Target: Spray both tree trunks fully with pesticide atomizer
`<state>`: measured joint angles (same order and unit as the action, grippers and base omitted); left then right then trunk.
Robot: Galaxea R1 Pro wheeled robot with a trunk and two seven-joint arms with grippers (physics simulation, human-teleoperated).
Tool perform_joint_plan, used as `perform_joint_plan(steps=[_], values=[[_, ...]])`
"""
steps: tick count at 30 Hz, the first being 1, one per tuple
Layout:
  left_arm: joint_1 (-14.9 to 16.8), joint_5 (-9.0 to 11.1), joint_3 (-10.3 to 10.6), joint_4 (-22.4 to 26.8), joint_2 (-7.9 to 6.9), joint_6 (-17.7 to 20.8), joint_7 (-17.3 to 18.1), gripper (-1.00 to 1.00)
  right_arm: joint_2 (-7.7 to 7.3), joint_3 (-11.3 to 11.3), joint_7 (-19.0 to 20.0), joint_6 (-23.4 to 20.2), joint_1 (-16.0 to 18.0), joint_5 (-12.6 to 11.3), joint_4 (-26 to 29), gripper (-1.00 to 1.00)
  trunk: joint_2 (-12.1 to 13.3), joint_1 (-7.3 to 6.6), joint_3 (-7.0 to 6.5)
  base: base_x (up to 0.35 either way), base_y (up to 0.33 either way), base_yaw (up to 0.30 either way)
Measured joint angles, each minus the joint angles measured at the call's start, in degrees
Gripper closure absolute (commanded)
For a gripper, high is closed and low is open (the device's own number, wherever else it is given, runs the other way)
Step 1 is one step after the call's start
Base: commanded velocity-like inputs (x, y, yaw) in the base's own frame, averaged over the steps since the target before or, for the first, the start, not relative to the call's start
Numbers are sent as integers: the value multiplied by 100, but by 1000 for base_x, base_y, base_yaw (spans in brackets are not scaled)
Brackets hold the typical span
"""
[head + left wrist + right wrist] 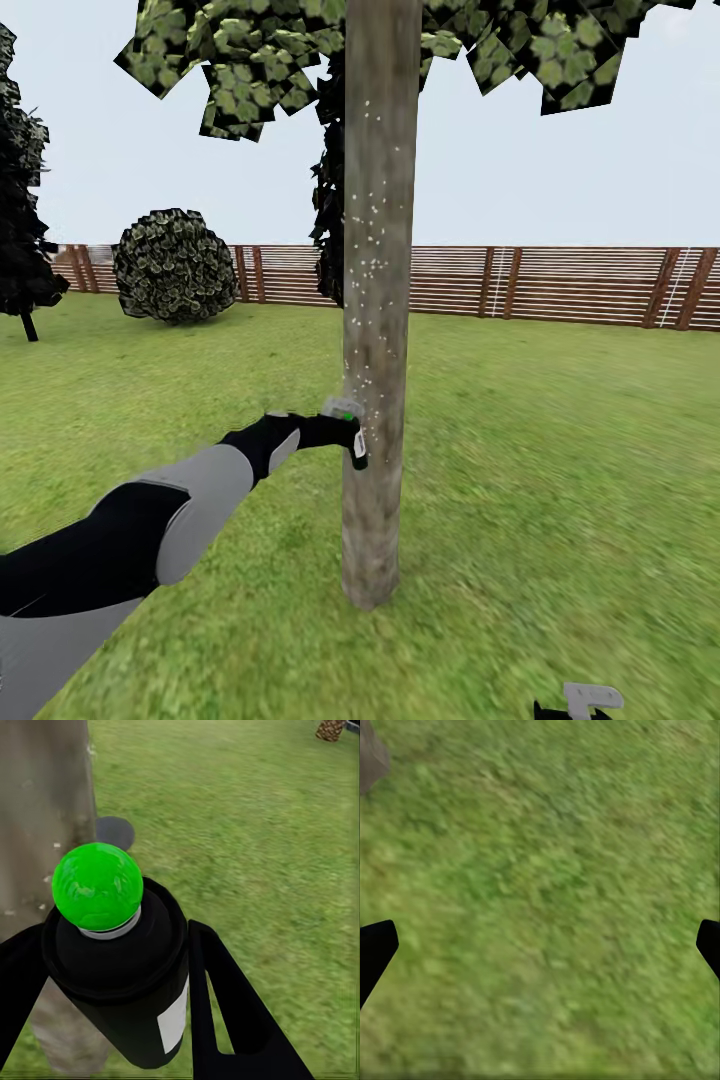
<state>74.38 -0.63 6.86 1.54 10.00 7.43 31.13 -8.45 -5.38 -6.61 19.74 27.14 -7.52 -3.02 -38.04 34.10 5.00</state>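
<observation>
**Spray bottle held against a tree trunk on the lawn**

The spray bottle (345, 425) is a small dark bottle with a white label and a bright green ball on its top. It is held roughly upright in the left gripper (340, 432), with a black finger (225, 1012) pressed against each side of the bottle's body. In the left wrist view the bottle (124, 975) is close to the camera, its green ball pointing up, with the trunk (45, 817) just beside it.

The bottle sits right at the tree trunk (378, 300), about a third of the way up the visible trunk. The trunk is a straight, pale grey-tan column with mottled bark. Small white specks dot its bark from near the bottle upward. Flat green leaves (250, 60) spread above it.

The left arm (150, 530), grey and black, reaches from the lower left of the head view toward the trunk.

The right gripper (540, 945) is spread wide, its two black fingertips at opposite edges of its wrist view, above bare grass.

The lawn (560, 480) stretches back to a brown slatted fence (580, 285). A round bush (172, 265) stands near the fence, and a dark tree (20, 220) stands at the far left.
</observation>
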Motion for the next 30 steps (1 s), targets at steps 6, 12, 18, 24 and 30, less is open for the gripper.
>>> perform_joint_plan(steps=[6, 12, 18, 24, 30], values=[[-480, -6, 4, -1, 0, -331, -369, 100, 12, -1, 5, -7, 0, 1, 0, -100, 0, 0, 0, 0, 0, 0], [-1002, -3, -3, 11, 0, -662, -453, 100, 30, -2, 9, -10, 0, 1, 0, -100, 0, 0, 1, 0, 0, 0], [-1196, 12, -47, 21, -26, -911, -448, 100, 40, -7, 16, -11, 0, 1, 1, -100, -1, 0, 0, 0, 60, 0], [-1201, 12, -46, 20, -31, -917, -442, 100, 51, -9, 20, -13, -1, 1, 2, -100, 0, 0, 0, 0, 300, 0], [-1202, 8, -39, 17, -28, -865, -447, 100, 52, -9, 21, -13, -1, 1, 2, -100, 0, 0, 0, 0, 342, 0]])
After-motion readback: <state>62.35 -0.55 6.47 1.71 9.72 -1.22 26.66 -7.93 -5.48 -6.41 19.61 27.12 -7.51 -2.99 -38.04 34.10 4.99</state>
